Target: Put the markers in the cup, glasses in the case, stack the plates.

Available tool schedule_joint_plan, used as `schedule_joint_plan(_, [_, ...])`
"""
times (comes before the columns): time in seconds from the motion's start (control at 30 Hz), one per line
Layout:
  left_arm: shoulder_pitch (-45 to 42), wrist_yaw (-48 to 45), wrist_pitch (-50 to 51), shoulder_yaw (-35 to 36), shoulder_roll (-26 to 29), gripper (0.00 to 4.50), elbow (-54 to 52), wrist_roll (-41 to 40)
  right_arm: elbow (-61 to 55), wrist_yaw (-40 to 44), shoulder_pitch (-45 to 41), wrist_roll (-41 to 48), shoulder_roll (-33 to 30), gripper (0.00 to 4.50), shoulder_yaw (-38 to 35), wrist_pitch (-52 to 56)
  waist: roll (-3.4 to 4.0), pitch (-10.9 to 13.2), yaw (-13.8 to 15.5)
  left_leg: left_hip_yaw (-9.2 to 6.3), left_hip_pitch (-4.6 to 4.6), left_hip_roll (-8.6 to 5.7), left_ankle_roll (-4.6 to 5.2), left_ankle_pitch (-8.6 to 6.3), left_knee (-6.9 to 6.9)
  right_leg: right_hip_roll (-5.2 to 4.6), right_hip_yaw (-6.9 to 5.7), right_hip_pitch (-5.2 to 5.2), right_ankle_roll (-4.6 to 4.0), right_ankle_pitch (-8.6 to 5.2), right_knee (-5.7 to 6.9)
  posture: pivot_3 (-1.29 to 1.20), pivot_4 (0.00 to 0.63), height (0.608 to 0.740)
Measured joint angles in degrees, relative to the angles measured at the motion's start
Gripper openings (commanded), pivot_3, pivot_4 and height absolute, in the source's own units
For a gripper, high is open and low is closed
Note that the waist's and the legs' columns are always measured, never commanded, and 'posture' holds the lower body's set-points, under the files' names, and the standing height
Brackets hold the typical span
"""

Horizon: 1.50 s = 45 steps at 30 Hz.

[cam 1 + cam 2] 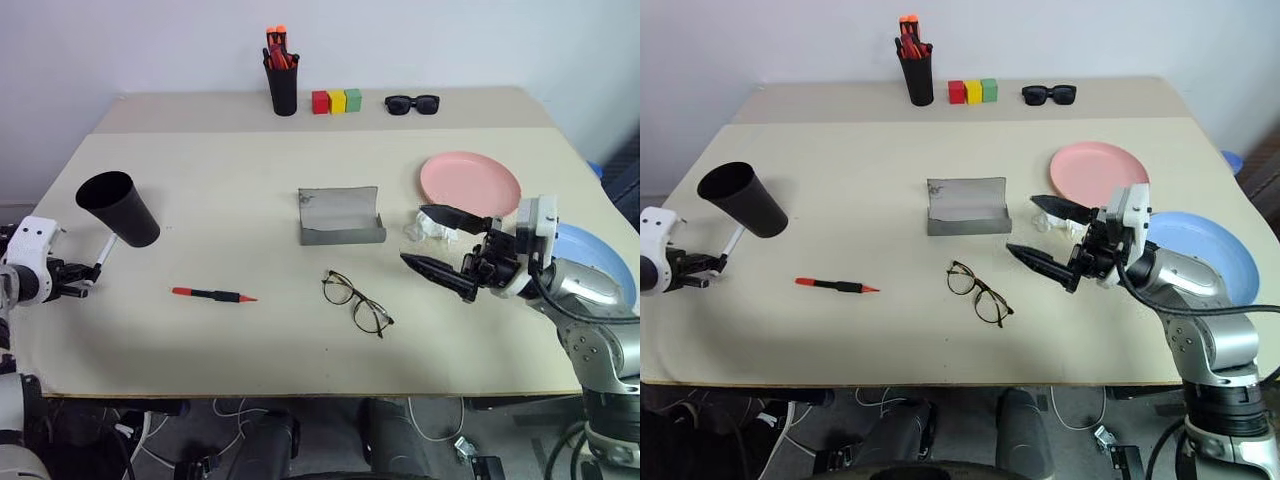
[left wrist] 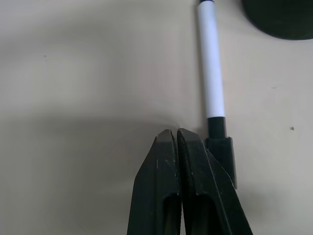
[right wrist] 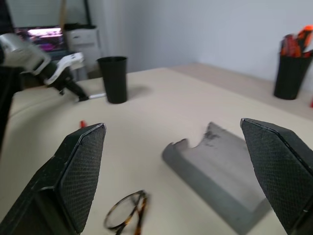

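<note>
Left eye view: two plates [image 1: 470,182], two markers [image 1: 213,295].

The table [image 1: 250,180] looked smooth and dull, like painted wood. The cup [image 1: 118,207] was black plastic, not shiny. The case [image 1: 340,217] looked like soft grey felt. The plates [image 1: 470,182] were smooth plastic. The glasses [image 1: 357,302] had thin dark wire rims and clear lenses.

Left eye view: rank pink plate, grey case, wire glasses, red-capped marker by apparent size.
1. pink plate
2. grey case
3. wire glasses
4. red-capped marker; about as long as the glasses, far slimmer.
</note>
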Motion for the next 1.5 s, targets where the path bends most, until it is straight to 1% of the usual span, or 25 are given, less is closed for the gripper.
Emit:
schedule_joint_plan(0.13, [2.82, -4.61, 6.63, 1.17, 3.04, 0.09, -9.05, -2.75, -3.11, 3.72, 1.02, 0.97, -2.36, 4.5, 0.47, 0.61, -0.03, 0.02, -0.07, 0.02, 0.03, 0.02, 0.02, -0.01, 0.0, 0.0, 0.01, 0.01, 0.0, 0.0, -0.01, 0.0, 0.15, 0.74])
schedule_joint_plan(0.23, [3.52, -4.36, 10.31, 2.48, 3.17, 0.09, -14.05, -4.52, -3.36, 4.32, 0.22, 0.59, -2.65, 4.5, 1.85, 0.58, -0.03, 0.02, -0.01, 0.02, 0.04, 0.05, 0.01, -0.01, 0.01, 0.01, 0.0, 0.04, 0.0, 0.0, 0.0, 0.0, 0.15, 0.74])
schedule_joint_plan(0.27, [3.55, -4.35, 11.6, 2.92, 3.02, 0.33, -15.27, -5.26, -3.36, 4.29, -0.18, 0.51, -2.62, 4.5, 2.3, 0.58, -0.03, 0.02, -0.01, 0.02, 0.04, 0.05, 0.01, -0.01, 0.01, 0.01, 0.01, 0.04, 0.0, 0.0, -0.01, 0.0, 0.15, 0.74])
schedule_joint_plan(0.3, [4.07, -4.01, 13.98, 3.96, 2.66, 0.6, -17.69, -6.45, -3.36, 4.18, -0.6, 0.36, -2.49, 4.5, 2.6, 0.58, -0.03, 0.02, -0.01, 0.02, 0.04, 0.05, 0.01, -0.01, 0.01, 0.01, 0.0, 0.04, 0.0, 0.0, -0.01, 0.0, 0.15, 0.74])
schedule_joint_plan(0.37, [5.02, -3.58, 17.23, 4.5, 1.99, 1.36, -21.74, -8.29, -3.36, 3.9, -1.24, -0.04, -2.3, 4.5, 3.13, 0.57, -0.03, 0.02, 0.03, 0.02, 0.03, 0.05, 0.01, -0.01, 0.0, 0.01, 0.01, 0.04, 0.0, 0.0, -0.04, 0.0, 0.15, 0.74])
schedule_joint_plan(0.43, [6.71, -2.62, 19.71, 5.2, 0.89, 2.34, -25.07, -9.58, -3.32, 3.55, -1.44, -0.27, -1.9, 4.5, 3.75, 0.58, -0.03, 0.02, 0.05, 0.01, 0.02, 0.05, 0.01, -0.01, -0.01, 0.01, 0.01, 0.03, 0.0, 0.0, -0.05, 0.0, 0.15, 0.74])
schedule_joint_plan(0.47, [7.82, -1.99, 20.35, 5.46, 0.21, 2.93, -26.23, -9.88, -3.31, 3.42, -1.46, -0.38, -1.76, 4.5, 4.02, 0.58, -0.03, 0.02, 0.06, 0.02, 0.03, 0.05, 0.01, -0.01, -0.01, 0.01, 0.01, 0.02, 0.0, 0.0, -0.06, 0.0, 0.15, 0.74])
schedule_joint_plan(0.5, [9.1, -1.09, 20.55, 5.52, -0.76, 3.31, -27.12, -10.19, -3.29, 3.18, -1.45, -0.52, -1.75, 4.5, 4.07, 0.6, -0.03, 0.02, -0.01, 0.02, 0.03, 0.05, 0.01, -0.01, -0.02, 0.01, 0.02, 0.02, -0.01, 0.0, -0.06, 0.0, 0.15, 0.74])
schedule_joint_plan(0.57, [10.43, 0.31, 20.57, 5.51, -2.19, 4.36, -27.61, -10.38, -3.28, 2.85, -1.45, -0.55, -1.76, 4.5, 4.05, 0.73, -0.04, 0.03, 0.0, 0.01, 0.03, 0.06, 0.01, 0.0, -0.02, 0.01, 0.02, 0.01, -0.01, 0.0, -0.06, 0.0, 0.15, 0.74])
schedule_joint_plan(0.6, [10.97, 0.82, 20.46, 5.43, -2.35, 4.46, -27.72, -10.35, -3.29, 2.63, -1.45, -0.55, -1.77, 4.5, 4.05, 0.97, -0.12, 0.07, 0.05, 0.01, 0.02, 0.07, 0.0, 0.0, -0.01, 0.01, 0.02, 0.0, -0.01, 0.0, -0.06, 0.0, 0.15, 0.74])
schedule_joint_plan(0.87, [10.31, 4.52, 16.31, 5.44, -0.7, 4.46, -25.52, -8.64, -3.29, 1.87, -1.44, -0.54, -1.85, 4.5, 3.86, 1.83, -0.16, 0.09, 0.24, 0.02, 0.01, 0.07, 0.0, 0.0, -0.01, 0.01, 0.02, 0.01, -0.02, 0.01, -0.11, 0.0, 0.15, 0.74])
schedule_joint_plan(1.13, [11.26, 6.35, 15.97, 4.97, -0.8, 4.46, -24.78, -8.06, -3.29, 1.3, -1.44, -0.59, -1.84, 4.5, 3.86, 1.84, -0.16, 0.09, 0.18, 0.02, 0.02, 0.06, 0.0, -0.01, -0.03, 0.01, 0.02, 0.01, -0.02, 0.01, -0.11, 0.0, 0.15, 0.74])
schedule_joint_plan(1.2, [11.27, 6.65, 15.16, 4.75, -2.21, 3.94, -23.97, -8.07, -3.28, 1.29, -1.45, -0.67, -1.84, 4.5, 3.86, 1.84, -0.15, 0.09, 0.23, 0.02, 0.02, 0.06, 0.0, 0.0, -0.03, 0.01, 0.02, 0.01, -0.02, 0.01, -0.11, 0.0, 0.15, 0.74])
schedule_joint_plan(1.23, [11.27, 6.78, 14.81, 4.44, -2.97, 3.61, -23.13, -8.11, -3.28, 1.28, -1.46, -0.72, -1.84, 4.5, 3.86, 1.84, -0.16, 0.09, 0.23, 0.02, 0.02, 0.06, 0.0, 0.0, -0.03, 0.01, 0.02, 0.01, -0.02, 0.01, -0.11, 0.0, 0.15, 0.74])
schedule_joint_plan(1.27, [11.13, 6.65, 14.27, 4.38, -3.23, 3.17, -23.04, -8.26, -3.25, 1.28, -1.47, -0.79, -1.84, 4.5, 3.87, 1.84, -0.16, 0.09, 0.24, 0.03, 0.04, 0.06, 0.0, 0.0, -0.02, 0.01, 0.02, 0.03, -0.02, 0.01, -0.1, 0.0, 0.15, 0.74])
schedule_joint_plan(1.47, [10.95, 6.24, 12.29, 3.39, -3.2, 0.16, -21.17, -8.11, -3.24, 0.98, -1.49, -0.96, -1.85, 4.5, 3.46, 1.83, -0.04, 0.02, 0.06, 0.05, 0.11, 0.08, 0.0, 0.0, -0.03, 0.02, 0.03, 0.04, -0.04, 0.02, -0.06, 0.0, 0.15, 0.74])
schedule_joint_plan(1.5, [10.87, 6.18, 12.17, 3.34, -3.13, 0.02, -20.87, -8.11, -3.22, 0.95, -1.49, -1.01, -1.85, 4.5, 3.32, 1.83, -0.01, 0.01, 0.01, 0.06, 0.12, 0.08, 0.0, 0.0, -0.04, 0.02, 0.03, 0.04, -0.04, 0.02, -0.05, 0.0, 0.15, 0.74])
